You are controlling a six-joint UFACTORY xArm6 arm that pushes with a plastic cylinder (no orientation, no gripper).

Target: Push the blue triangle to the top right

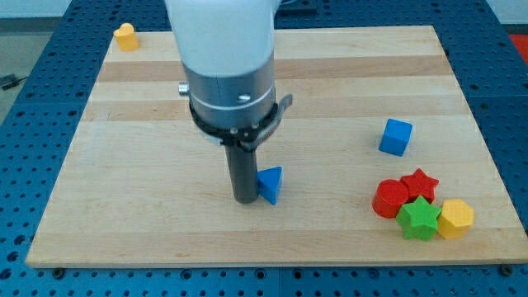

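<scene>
Camera view: tip (245, 200) touching blue triangle (270, 184) from its 9 o'clock, board (148, 107) lower centre. No gripper, just bare rod. Risk: pushing straight toward 3 o'clock runs triangle into red cylinder; off-centre contact spins it away.

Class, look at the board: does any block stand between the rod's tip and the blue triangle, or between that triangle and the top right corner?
Nothing visible does. My tip sits right against the blue triangle's left side. The blue cube lies a little below the straight line to the top right corner, so it may come close.
</scene>
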